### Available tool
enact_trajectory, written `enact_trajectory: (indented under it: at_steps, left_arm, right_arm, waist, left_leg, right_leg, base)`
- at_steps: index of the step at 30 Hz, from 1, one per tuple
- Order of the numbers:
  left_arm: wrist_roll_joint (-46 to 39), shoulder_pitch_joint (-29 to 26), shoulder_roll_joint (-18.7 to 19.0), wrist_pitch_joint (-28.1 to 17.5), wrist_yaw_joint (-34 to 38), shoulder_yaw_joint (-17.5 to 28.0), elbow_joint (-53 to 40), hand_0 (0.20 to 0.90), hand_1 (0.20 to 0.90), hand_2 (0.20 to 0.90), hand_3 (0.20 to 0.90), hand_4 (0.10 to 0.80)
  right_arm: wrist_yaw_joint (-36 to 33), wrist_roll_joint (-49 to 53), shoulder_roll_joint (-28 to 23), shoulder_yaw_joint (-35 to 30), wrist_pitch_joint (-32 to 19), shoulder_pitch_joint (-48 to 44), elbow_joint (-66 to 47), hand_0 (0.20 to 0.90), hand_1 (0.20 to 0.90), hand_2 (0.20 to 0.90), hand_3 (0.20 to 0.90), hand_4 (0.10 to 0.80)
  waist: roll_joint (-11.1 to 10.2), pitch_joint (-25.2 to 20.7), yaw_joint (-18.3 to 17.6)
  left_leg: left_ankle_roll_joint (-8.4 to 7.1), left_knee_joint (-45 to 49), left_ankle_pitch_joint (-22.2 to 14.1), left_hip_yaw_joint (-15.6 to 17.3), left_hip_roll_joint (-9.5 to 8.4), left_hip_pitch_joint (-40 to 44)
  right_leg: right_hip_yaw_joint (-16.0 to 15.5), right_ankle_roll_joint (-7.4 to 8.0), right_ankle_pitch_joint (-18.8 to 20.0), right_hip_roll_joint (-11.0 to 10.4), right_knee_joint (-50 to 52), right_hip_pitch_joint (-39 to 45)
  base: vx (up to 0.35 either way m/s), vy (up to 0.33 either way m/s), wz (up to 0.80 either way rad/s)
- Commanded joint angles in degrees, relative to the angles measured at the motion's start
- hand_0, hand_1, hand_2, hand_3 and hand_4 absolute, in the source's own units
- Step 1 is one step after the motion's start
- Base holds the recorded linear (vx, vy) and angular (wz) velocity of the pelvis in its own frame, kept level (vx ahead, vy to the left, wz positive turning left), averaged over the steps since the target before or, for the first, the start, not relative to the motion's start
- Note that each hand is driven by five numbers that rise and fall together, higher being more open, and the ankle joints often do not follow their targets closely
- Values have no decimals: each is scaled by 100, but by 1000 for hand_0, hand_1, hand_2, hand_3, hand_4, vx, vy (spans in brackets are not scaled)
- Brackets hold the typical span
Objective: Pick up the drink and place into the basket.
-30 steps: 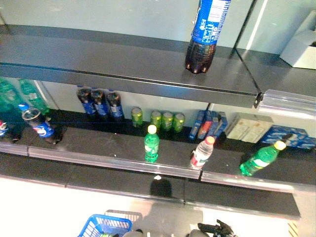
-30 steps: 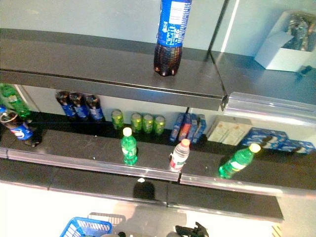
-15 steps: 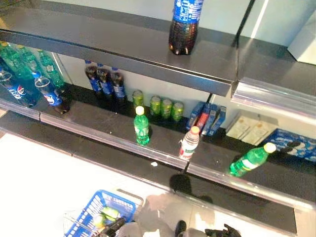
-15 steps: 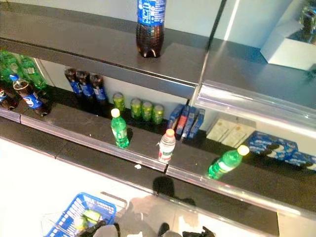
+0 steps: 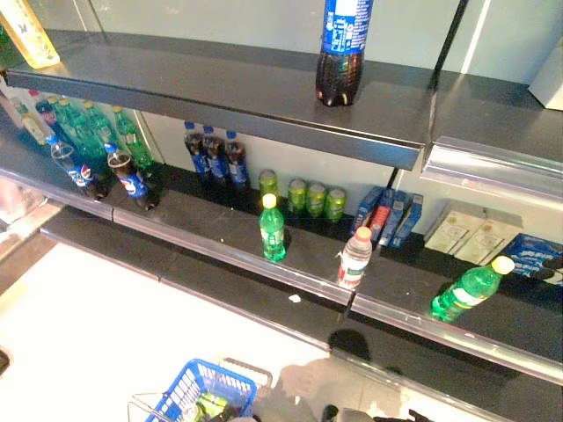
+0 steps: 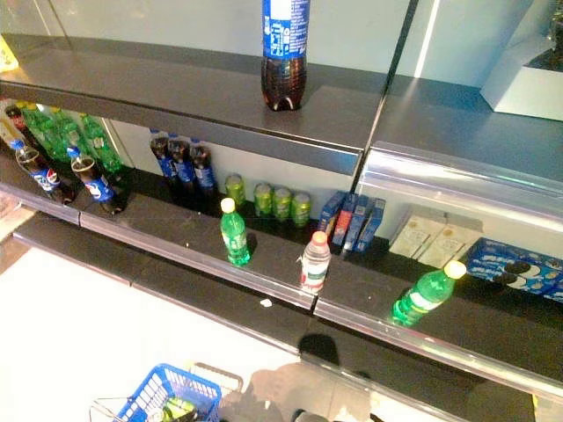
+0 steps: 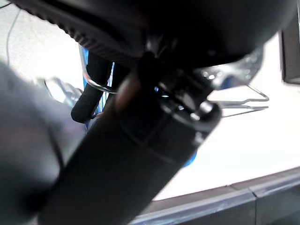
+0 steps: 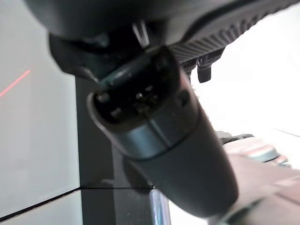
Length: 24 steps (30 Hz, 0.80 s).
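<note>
The blue basket [image 5: 208, 396] hangs low at the lower left with a green drink [image 6: 176, 409] lying in it. My left hand [image 7: 140, 140] is shut on its thin wire handles [image 7: 246, 99]. My right hand [image 8: 164, 140] hangs low at the lower right, relaxed and holding nothing. On the middle shelf's front edge stand a green bottle [image 5: 272, 229] and a clear bottle with a red label [image 5: 354, 258]. Another green bottle [image 5: 471, 290] leans further right. A cola bottle [image 5: 341, 53] stands on the top shelf.
Green cans [image 5: 312, 198] and cola bottles [image 5: 215, 158] stand at the back of the middle shelf, with blue boxes [image 5: 391, 215] to their right. More cola and green bottles [image 5: 97, 149] crowd the shelf's left end. A low black ledge [image 5: 246, 299] runs under the shelf, above pale floor.
The camera has swung, so more of the shelf's left end shows. The blue basket still hangs at the lower left. No drink on the shelves has moved.
</note>
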Motion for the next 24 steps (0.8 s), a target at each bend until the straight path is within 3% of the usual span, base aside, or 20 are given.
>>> enact_trajectory:
  at_steps: [1, 3, 4, 7, 8, 12, 15, 16, 18, 20, 24]
  left_arm:
    - [162, -176, 251, -274, -192, 63, -225, 300, 300, 300, 200, 100]
    - [82, -144, 301, -278, -145, 125, -171, 300, 300, 300, 200, 100]
    - [82, -127, 313, -279, -121, 147, -161, 300, 300, 300, 200, 100]
    - [123, -142, 388, -209, -52, 117, -162, 300, 300, 300, 200, 100]
    - [141, -159, 431, -153, -23, 112, -175, 300, 300, 300, 200, 100]
    - [82, -234, 486, -6, 33, 235, -59, 300, 300, 300, 200, 100]
    - [81, -308, 532, 5, 159, 422, -26, 300, 300, 300, 200, 100]
    - [22, -338, 559, 12, 229, 411, -40, 300, 300, 300, 200, 100]
    - [-11, -396, 602, -8, 339, 389, -37, 300, 300, 300, 200, 100]
    - [26, -452, 542, -109, 380, 373, -48, 300, 300, 300, 200, 100]
    - [438, -391, 415, -95, 228, 327, -32, 300, 300, 300, 200, 100]
  right_arm:
    - [-154, 391, 123, -65, -178, -288, -54, 900, 900, 900, 900, 800]
    - [-52, 272, 177, -128, -220, -196, -48, 900, 900, 900, 900, 800]
    - [-18, 207, 194, -137, -242, -179, -47, 900, 900, 900, 900, 800]
    - [145, 280, 226, -107, -90, -203, -15, 900, 900, 900, 900, 800]
    - [238, 439, 227, -112, 28, -239, 3, 900, 900, 900, 900, 800]
    - [22, 216, 127, -145, -193, -407, -23, 900, 900, 900, 900, 800]
    - [-25, -45, 200, -215, -138, -295, -56, 900, 900, 900, 900, 800]
    - [-4, -169, 228, -198, -126, -269, -46, 900, 900, 900, 900, 800]
    - [2, -150, 228, -143, -14, -261, -7, 900, 900, 900, 900, 800]
    - [55, -18, 183, -129, 76, -267, 73, 900, 900, 900, 900, 800]
    - [138, 58, 163, -153, 75, -242, 78, 900, 900, 900, 900, 800]
  waist:
    - [-204, 233, -156]
    - [-215, 276, -273]
    - [-197, 293, -301]
    - [-196, 301, -320]
    - [-208, 293, -260]
    - [-226, 251, -1]
    - [-340, 173, 4]
    - [-361, 173, -9]
    - [-362, 170, -35]
    - [-379, 212, 20]
    - [-298, 213, 42]
  left_leg:
    - [136, -60, -487, -218, -343, 551]
    - [173, -252, -510, -355, -474, 680]
    - [189, -303, -497, -396, -472, 706]
    - [284, -326, -449, -435, -472, 646]
    - [317, -269, -413, -395, -467, 568]
    - [356, 64, -418, -294, -361, 357]
    - [197, 86, -488, -86, -111, 539]
    - [150, 138, -520, -71, 10, 574]
    - [83, 248, -508, -108, 219, 523]
    - [-95, 317, -357, -121, 469, 407]
    - [-255, -48, -13, -109, 648, 421]
  right_leg:
    - [359, 620, 1603, 79, -1541, -35]
    - [430, 846, 2038, -22, -1937, -300]
    - [539, 882, 2077, -50, -1935, -351]
    - [833, 877, 1962, -93, -1619, -406]
    - [773, 838, 1875, -165, -1332, -368]
    - [628, 755, 1588, -460, -989, 41]
    - [499, 915, 1878, -857, -1278, 221]
    - [536, 948, 1860, -894, -1253, 218]
    - [613, 956, 1509, -728, -1239, 308]
    - [499, 862, 1310, -561, -1337, 461]
    - [391, 751, 1194, -386, -1406, 547]
  base:
    - [-174, 194, -2]
    - [-211, 217, -2]
    - [-173, 144, -4]
    - [-163, 30, -11]
    - [-258, -41, -2]
    - [-165, -144, -14]
    - [26, -417, -33]
    - [24, -399, -33]
    - [-5, -331, -43]
    - [-57, -344, -22]
    - [-55, -134, -22]
